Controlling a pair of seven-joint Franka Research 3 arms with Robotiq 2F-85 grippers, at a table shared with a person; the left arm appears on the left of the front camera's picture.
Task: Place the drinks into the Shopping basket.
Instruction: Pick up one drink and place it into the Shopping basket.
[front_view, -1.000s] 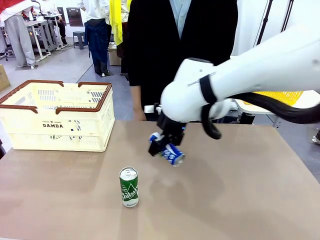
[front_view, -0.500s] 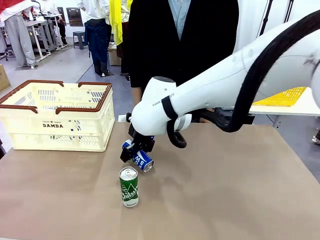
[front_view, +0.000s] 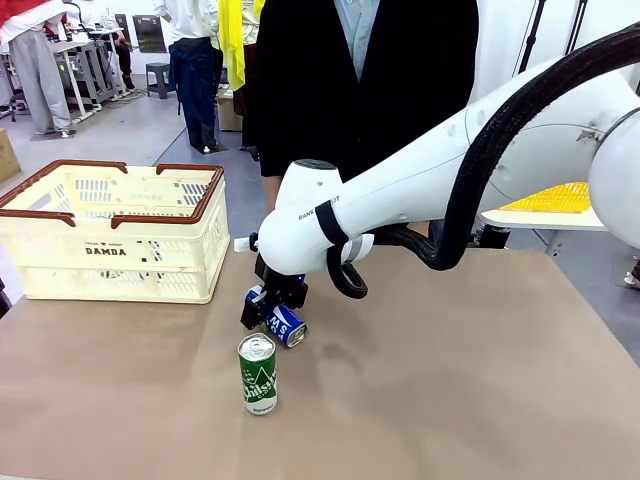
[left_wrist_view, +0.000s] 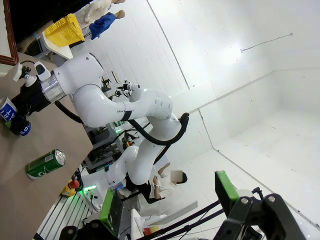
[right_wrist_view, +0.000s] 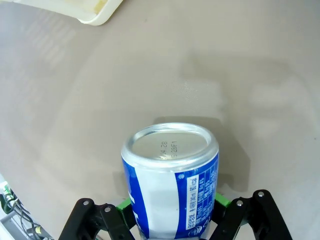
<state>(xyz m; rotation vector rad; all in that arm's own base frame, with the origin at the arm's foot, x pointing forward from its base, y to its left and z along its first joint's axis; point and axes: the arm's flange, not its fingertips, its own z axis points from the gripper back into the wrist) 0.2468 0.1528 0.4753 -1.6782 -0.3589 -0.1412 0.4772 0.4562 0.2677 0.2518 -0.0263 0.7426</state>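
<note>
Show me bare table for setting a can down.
Widest bare table: right of the green can, to the right edge. Also the near-left stretch in front of the Shopping basket. Crowded: just behind the green can, where the right gripper holds the blue can.

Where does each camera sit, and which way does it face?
Front: fixed between the arms, facing across the table at the person; right arm reaches in, right gripper holding the blue can.
Left wrist: mounted above the open left gripper, rolled, looking toward the right arm.
Right wrist: looking down its fingers at the blue can and table.
Front and left wrist share the green can.
</note>
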